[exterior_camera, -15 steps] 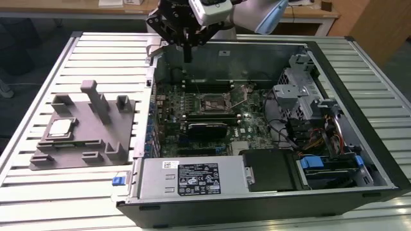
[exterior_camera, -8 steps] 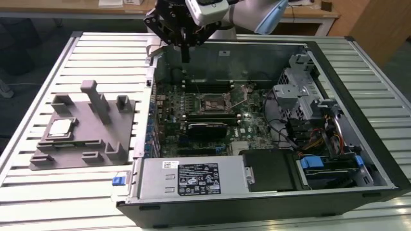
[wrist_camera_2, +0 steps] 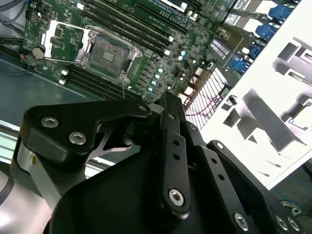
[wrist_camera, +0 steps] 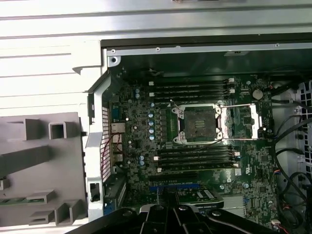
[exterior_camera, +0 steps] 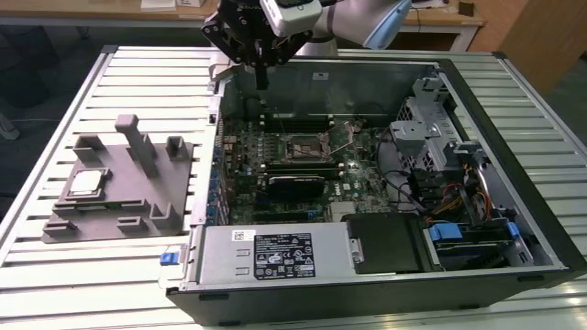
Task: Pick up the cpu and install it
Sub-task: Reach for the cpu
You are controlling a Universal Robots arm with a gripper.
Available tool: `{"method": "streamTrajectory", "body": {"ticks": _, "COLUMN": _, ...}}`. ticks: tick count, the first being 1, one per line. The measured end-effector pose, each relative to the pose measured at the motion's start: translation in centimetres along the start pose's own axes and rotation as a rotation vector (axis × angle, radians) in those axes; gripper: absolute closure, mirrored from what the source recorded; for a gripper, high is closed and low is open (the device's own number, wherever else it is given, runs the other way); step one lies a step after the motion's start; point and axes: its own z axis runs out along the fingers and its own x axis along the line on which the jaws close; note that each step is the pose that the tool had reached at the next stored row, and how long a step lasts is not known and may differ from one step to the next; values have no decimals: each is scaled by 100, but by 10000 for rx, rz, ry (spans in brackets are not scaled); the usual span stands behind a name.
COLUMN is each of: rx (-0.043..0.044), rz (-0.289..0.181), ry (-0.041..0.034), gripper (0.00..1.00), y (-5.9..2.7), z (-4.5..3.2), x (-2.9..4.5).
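Slatted table [exterior_camera: 92, 292]: grey tray [exterior_camera: 137, 199] with cpu [exterior_camera: 87, 182] beside open computer case [exterior_camera: 367, 297].

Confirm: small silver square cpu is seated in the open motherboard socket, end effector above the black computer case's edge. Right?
Not quite. The small silver square cpu lies on the grey plastic tray, as the exterior view shows; the open dark metal-framed socket is empty. The black end effector is above the black computer case's edge.

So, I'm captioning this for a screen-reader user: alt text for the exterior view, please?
The robot's hand hangs over the far edge of an open computer case, while the cpu lies on the grey tray at the exterior view's left.
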Motion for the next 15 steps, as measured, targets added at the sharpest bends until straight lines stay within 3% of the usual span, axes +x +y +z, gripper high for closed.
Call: {"method": "streamTrajectory", "body": {"ticks": 15, "rx": 0, "rz": 0, "ry": 0, "gripper": 89, "y": -7, "z": 0, "x": 97}}
